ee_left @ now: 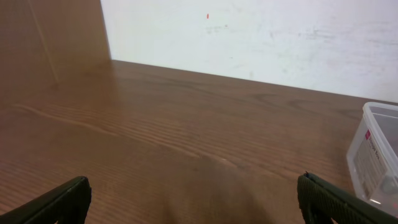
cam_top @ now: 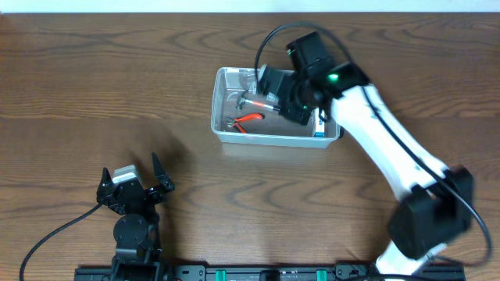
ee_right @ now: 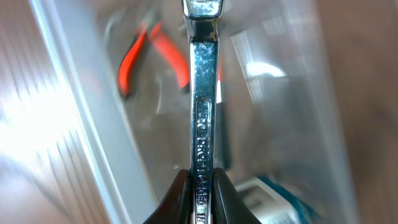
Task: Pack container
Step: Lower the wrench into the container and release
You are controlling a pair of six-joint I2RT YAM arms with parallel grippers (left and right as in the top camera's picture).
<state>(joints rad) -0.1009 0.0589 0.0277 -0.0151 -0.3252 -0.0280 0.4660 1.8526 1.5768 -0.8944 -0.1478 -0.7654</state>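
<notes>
The right gripper [ee_right: 200, 186] pinches a chrome wrench [ee_right: 203, 112] over the clear container [cam_top: 266, 139], which sits mid-table toward the far edge (red-handled pliers [ee_right: 134, 59] lie inside). The left gripper [cam_top: 131, 176] rests well apart, jaws spread wide.

The container [cam_top: 266, 139] sits upright in the upper middle of the frame, long side running left to right. It is a clear plastic tub with rounded corners and a rim. Inside lie red-handled pliers [cam_top: 247, 121] at the left and a blue-and-white box [cam_top: 320, 132] at the lower right corner. A steel wrench [ee_right: 204, 124] reaches over it.
</notes>
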